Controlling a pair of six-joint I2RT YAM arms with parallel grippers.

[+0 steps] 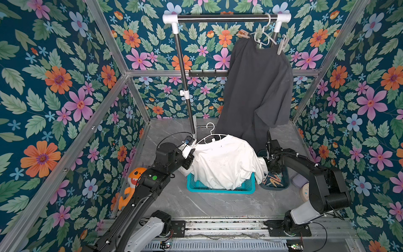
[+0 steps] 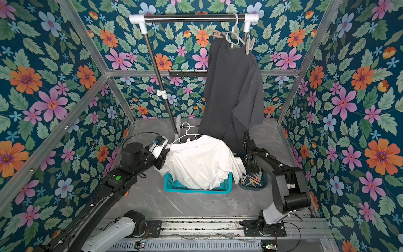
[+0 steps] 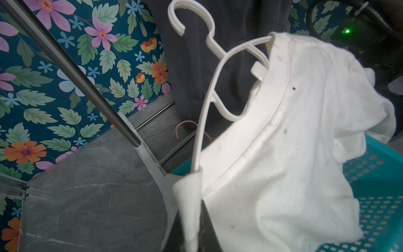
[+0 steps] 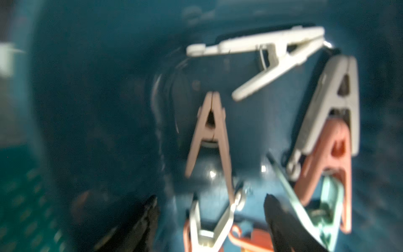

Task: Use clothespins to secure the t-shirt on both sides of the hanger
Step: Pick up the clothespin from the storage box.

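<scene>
A white t-shirt [image 1: 224, 161] [image 2: 202, 161] [image 3: 283, 152] is draped on a white hanger [image 1: 210, 133] [image 2: 185, 133] [image 3: 209, 72] over a teal basket. My left gripper [image 1: 192, 157] [image 2: 166, 156] [image 3: 194, 218] is shut on a fold of the shirt's shoulder, where the hanger's arm runs into the cloth. My right gripper [image 1: 269, 169] [image 2: 246, 168] [image 4: 211, 199] is open, low inside a dark teal tray [image 1: 274, 189] [image 4: 87, 87] of clothespins [image 1: 273, 180] [image 2: 253, 180]. A white clothespin [image 4: 209, 224] lies between its spread fingers, ungripped. Tan [image 4: 209, 131], grey [image 4: 333, 104] and pink [image 4: 327, 161] pins lie just beyond.
A dark grey shirt [image 1: 259, 87] hangs from the rack's bar [image 1: 226, 17] at the back, pinned at both shoulders. The rack's pole [image 3: 87, 83] stands close to the left arm. The teal basket [image 1: 220, 188] sits mid-floor. An orange plush toy [image 1: 130, 185] lies by the left wall.
</scene>
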